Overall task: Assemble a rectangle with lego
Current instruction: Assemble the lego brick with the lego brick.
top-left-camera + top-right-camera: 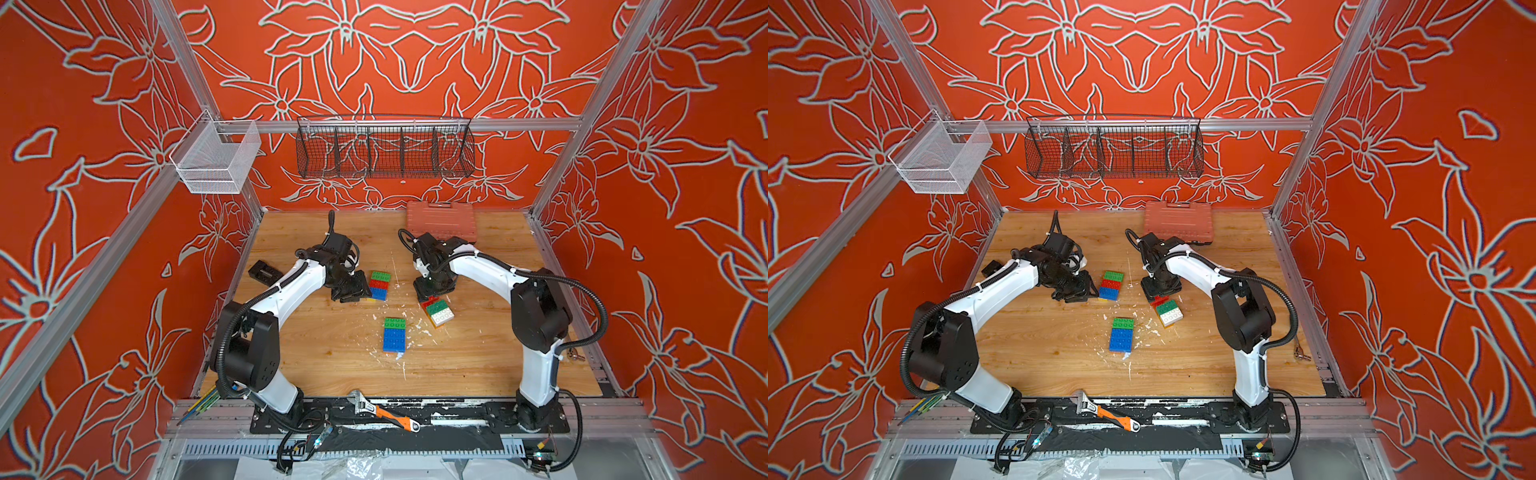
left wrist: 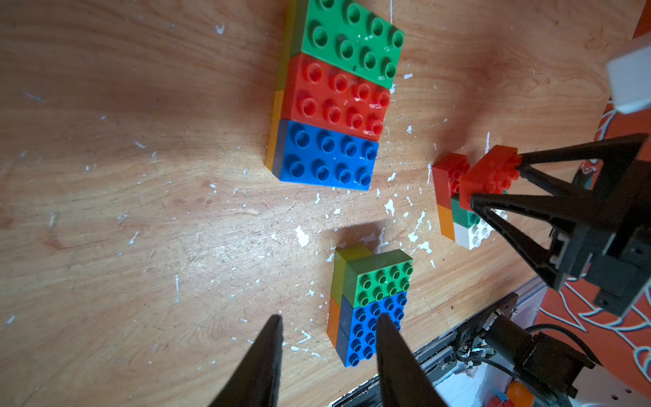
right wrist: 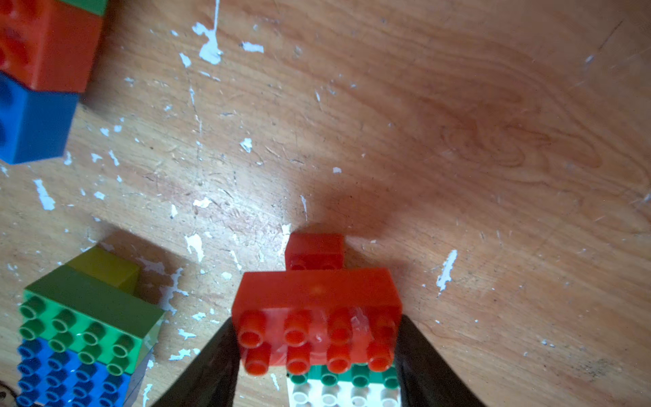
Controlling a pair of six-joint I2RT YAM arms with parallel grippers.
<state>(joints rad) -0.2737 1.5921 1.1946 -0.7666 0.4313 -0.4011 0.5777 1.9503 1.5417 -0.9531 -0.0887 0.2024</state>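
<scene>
Paint-flecked wooden tabletop (image 1: 332, 361), orange floral walls. The right gripper (image 3: 315, 331) pinches a red brick (image 3: 317, 292) by its short ends, long axis spanning the jaws, studs toward the wrist camera. It sits over the red-green-white stack (image 1: 438, 313), at 2 o'clock from the green-blue slab (image 1: 394, 334), which runs 12-to-6. Both top views nearly hide the brick; the right wrist view shows it plainly. The left gripper (image 2: 329, 324) is spread and empty beside the green-red-blue slab (image 1: 380, 284) at 11 o'clock.

Red floral walls (image 1: 415, 62) surround a wooden table (image 1: 332, 374) and black wire basket (image 1: 384, 151).
</scene>
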